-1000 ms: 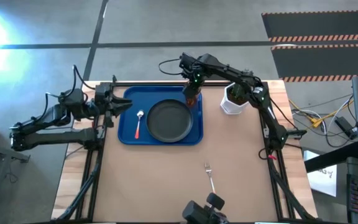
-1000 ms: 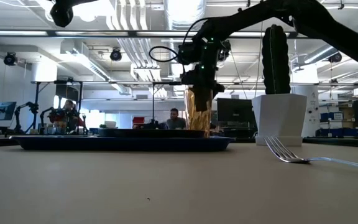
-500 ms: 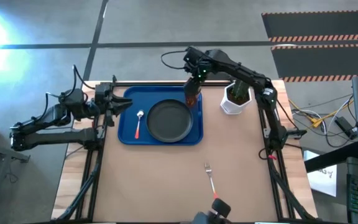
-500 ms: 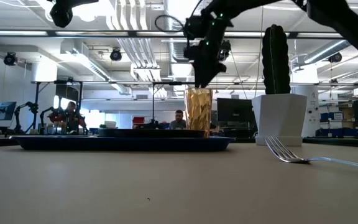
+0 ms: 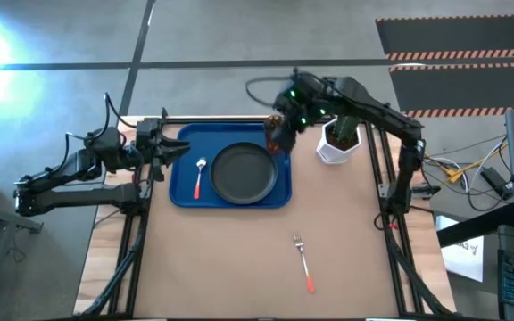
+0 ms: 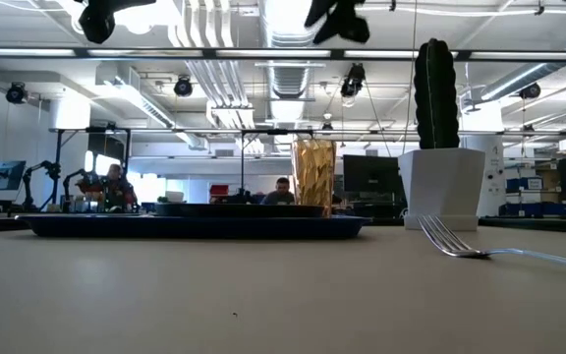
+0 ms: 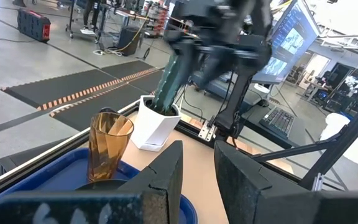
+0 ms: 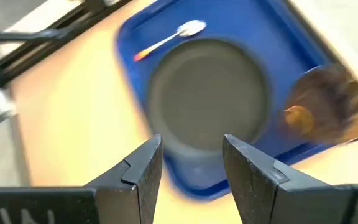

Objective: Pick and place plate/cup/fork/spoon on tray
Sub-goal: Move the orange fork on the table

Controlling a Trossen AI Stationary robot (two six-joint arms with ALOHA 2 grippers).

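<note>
The blue tray (image 5: 182, 169) lies on the far left part of the table. It holds the black plate (image 5: 243, 173) at its centre-right, the orange-handled spoon (image 5: 198, 177) to the left of the plate, and the amber cup (image 5: 276, 136) upright in the far right corner, just beside the plate rim. In the left wrist view the cup (image 7: 109, 144) stands free, with nothing around it.

The fork (image 5: 302, 260) is the one task item not on the tray. It lies on the bare table near the front edge, right of centre and well apart from the tray. Its long axis runs roughly near-to-far, slightly slanted: tines toward the tray, orange handle toward the near edge. In the low view the tines (image 6: 447, 239) are on the right in the foreground.

The right gripper (image 5: 286, 114) is raised above the far right corner of the tray, over the cup and beside the white cactus pot (image 5: 332, 148). Its fingers (image 8: 143, 165) stand apart with nothing between them. The left gripper (image 5: 169, 148) waits at the left edge of the tray. Its fingers (image 7: 169, 175) are a narrow gap apart and hold nothing.

Judgement: the fork remains to be placed. It lies toward the near side from the right gripper and on that arm's half of the table, so the right arm is the better placed. The jaws should close across the handle, at right angles to its long axis.
</note>
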